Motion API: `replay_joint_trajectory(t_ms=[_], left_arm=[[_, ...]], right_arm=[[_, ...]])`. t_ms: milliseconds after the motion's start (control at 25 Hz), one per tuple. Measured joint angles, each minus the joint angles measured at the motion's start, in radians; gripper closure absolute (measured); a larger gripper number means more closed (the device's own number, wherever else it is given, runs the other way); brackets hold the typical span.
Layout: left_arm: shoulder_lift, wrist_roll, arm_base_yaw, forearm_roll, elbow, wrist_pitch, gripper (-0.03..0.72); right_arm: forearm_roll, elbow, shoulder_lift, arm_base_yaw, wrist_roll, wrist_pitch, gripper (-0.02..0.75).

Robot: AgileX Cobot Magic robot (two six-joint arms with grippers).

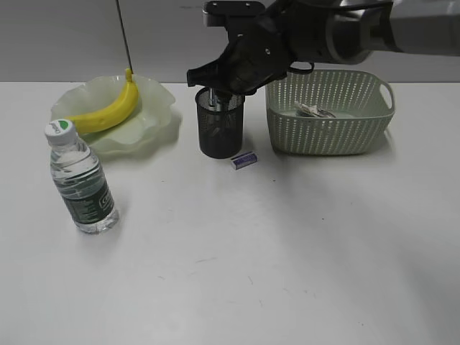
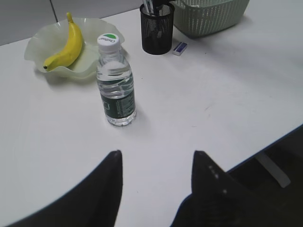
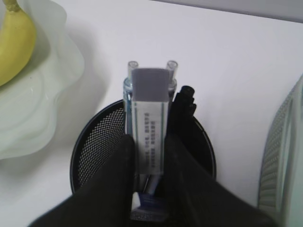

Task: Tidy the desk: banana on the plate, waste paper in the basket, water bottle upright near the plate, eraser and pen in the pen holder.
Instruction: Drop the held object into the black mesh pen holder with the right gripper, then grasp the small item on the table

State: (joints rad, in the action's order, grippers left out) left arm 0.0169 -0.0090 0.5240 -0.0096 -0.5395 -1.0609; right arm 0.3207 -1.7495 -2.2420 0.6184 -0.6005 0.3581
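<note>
Desk (image 1: 287, 273): white tabletop, bearing all items listed. Pen holder (image 1: 221, 128): black mesh cup, upright, taken as the reference point. Right gripper (image 3: 149, 142): directly above the pen holder's mouth, black fingers (image 3: 124, 161) pressed against both long sides of a white oblong item (image 3: 150, 118) with a lilac-grey end face and dark print. The item stands upright and reaches down into the cup; whether it is the pen cannot be told. Black stick-like object (image 3: 184, 101): inside the pen holder, just beside the held item. Eraser (image 1: 244, 159): small blue-and-white block lying on the desk just beside the pen holder's base, on the near right, outside the cup. Basket (image 1: 374, 122): sage green, perforated, close to the right of the pen holder. Waste paper (image 1: 313, 110): crumpled, lying inside the basket. Plate (image 1: 154, 118): pale green, ruffled rim, to the left of the pen holder. Banana (image 1: 111, 111): yellow, resting in the plate, one tip pointing up over the far rim. Water bottle (image 1: 80, 180): upright, white-and-green cap on, well to the near left of the pen holder, in front of the plate. Left gripper (image 2: 157, 156): fingers spread apart, nothing between them, hovering over bare desk nearer than the bottle, far from the pen holder.
</note>
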Motion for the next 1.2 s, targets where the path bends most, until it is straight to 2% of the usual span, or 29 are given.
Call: replay_joint_trajectory(t_ms=[120, 320, 520, 720, 1000, 1200], left_arm=[[0.000, 0.000, 0.000, 0.000, 0.000, 0.000, 0.332], [0.000, 0.000, 0.000, 0.000, 0.000, 0.000, 0.332], [0.000, 0.000, 0.000, 0.000, 0.000, 0.000, 0.332], [0.000, 0.000, 0.000, 0.000, 0.000, 0.000, 0.332], [0.000, 0.000, 0.000, 0.000, 0.000, 0.000, 0.333], [0.000, 0.000, 0.000, 0.000, 0.000, 0.000, 0.333]], right_arm=[[0.001, 0.000, 0.000, 0.000, 0.000, -0.017, 0.557], [0.002, 0.000, 0.000, 0.000, 0.000, -0.024, 0.418], [0.002, -0.002, 0.003, 0.000, 0.000, 0.046, 0.390], [-0.016, -0.002, 0.083, 0.000, 0.012, 0.271, 0.387], [-0.099, -0.005, 0.273, 0.010, 0.328, 0.635, 0.393], [-0.133, 0.090, 0.446, 0.010, 0.426, 0.775, 0.399]])
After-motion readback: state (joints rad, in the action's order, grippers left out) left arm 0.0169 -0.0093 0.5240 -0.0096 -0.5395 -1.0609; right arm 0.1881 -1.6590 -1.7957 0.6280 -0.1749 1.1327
